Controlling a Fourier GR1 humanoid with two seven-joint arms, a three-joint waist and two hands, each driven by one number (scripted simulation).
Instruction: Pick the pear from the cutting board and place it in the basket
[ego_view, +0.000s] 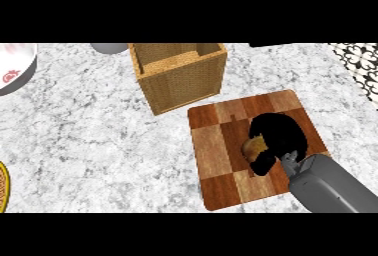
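The right hand (279, 134) curls around the pear (255, 146), grasping it on the cutting board (221, 150) at lower right; the basket (181, 75) stands at upper centre.

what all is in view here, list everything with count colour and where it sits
pear: one, yellow-brown, on the cutting board, mostly hidden under the right hand
cutting board: one, brown wood in light and dark squares, right of centre on the counter
basket: one, tan woven, square and open-topped, behind the board towards the top centre
plate: one, white with a red mark, cut off at the upper left edge
grey round object: one, at the top edge left of the basket, too cut off to name
patterned item: one, black and white, upper right corner
yellow-rimmed item: one, cut off at the lower left edge
counter: one, grey-white speckled stone
right hand: one, black, curled round the pear, grey forearm entering from lower right
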